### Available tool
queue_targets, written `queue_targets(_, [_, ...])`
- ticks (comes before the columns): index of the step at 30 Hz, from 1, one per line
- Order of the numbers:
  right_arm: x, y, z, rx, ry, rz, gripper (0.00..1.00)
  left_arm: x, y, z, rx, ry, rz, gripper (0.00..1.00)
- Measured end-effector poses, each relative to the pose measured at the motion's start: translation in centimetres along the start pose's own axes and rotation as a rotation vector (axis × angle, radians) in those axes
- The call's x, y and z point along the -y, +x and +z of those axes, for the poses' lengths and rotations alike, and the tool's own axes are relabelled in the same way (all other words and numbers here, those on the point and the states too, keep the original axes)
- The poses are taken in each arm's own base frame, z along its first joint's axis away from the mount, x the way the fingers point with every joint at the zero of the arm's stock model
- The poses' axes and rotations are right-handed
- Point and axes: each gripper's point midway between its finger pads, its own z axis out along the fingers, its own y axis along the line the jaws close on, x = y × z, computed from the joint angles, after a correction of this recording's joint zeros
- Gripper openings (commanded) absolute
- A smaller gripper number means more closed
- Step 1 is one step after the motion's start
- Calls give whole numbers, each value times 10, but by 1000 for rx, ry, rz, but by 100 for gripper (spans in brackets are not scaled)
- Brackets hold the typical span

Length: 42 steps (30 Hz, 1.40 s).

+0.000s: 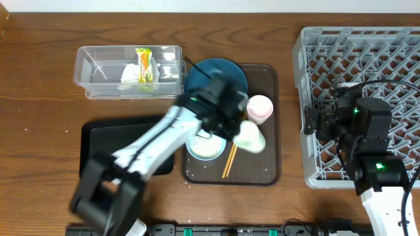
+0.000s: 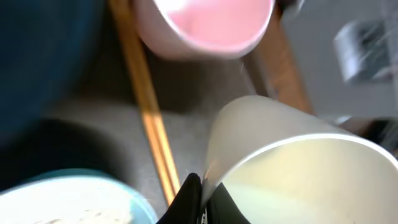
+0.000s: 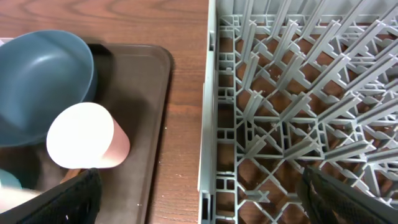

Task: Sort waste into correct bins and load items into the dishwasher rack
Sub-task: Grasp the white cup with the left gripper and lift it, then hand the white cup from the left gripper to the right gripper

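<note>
Pinches the rim of the pale white-green cup (image 2: 280, 168) with the left gripper (image 2: 205, 199), jaws clenched on the cup's wall. Shows that cup tilted over the middle of the dark brown serving tray (image 1: 262, 172), mouth open toward the left wrist camera, directly at the fingertips. Reaches there with the left arm (image 1: 157, 141) from the near left corner of the desk (image 1: 39, 98), crossing the black tray (image 1: 98, 131) on the way.

Places the pink cup (image 1: 259, 108) upright just beyond the held cup, toward the serving tray's far right corner. Sets the white bowl (image 1: 205, 147) just left of the gripper, near the tray's front edge, with the chopsticks (image 1: 230, 160) slanting between bowl and held cup. Leaves the blue plate (image 1: 215, 73) at the tray's far left corner, partly behind the wrist.

Puts the clear tub (image 1: 128, 86) along the desk's far edge, left of the serving tray, holding the snack wrapper (image 1: 144, 65) and the tissue (image 1: 130, 74).

Fills the desk's right side with the dishwasher rack (image 1: 367, 59). Holds the right gripper (image 3: 205, 205) spread wide and released over the rack's left wall, gripping nothing, well apart from the pale cup.
</note>
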Motion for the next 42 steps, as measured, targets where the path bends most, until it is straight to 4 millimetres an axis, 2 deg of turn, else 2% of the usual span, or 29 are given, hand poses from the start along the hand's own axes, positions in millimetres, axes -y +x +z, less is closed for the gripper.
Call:
queue_targets(6, [-8,-8,2,27,-48,-4,99,-16,-61,-78,291,152,-92,6])
queue_targets(10, [-48,-17,6,67,-287,-105,99,-30,-92,-113,413,328,-179,6])
queue_targets(12, [-74,-18,4,83,-447,-175,99,-29,-99,-121,423,430,-206,6])
queue_targets(15, [-110,-20,-4,134,-697,-278,99,-19,-98,-119,359,578,-254,6])
queue_targets(18, [-131,-22,-12,194,-872,-346,99,-5,-89,-109,247,703,-308,6])
queue_targets(25, [-145,-27,-17,266,-1004,-411,99,31,-74,-100,109,823,-296,6])
queue_targets(32, [-150,-37,-26,338,-1045,-452,99,54,-66,-89,48,842,-277,6])
queue_targets(35, [-153,-40,-31,360,-1069,-463,93,59,-64,-86,37,843,-272,6])
queue_targets(39, [-155,-41,-35,371,-1093,-469,73,63,-63,-84,26,846,-269,6])
queue_targets(42, [-156,-40,-38,368,-1111,-465,65,63,-63,-84,27,842,-270,5])
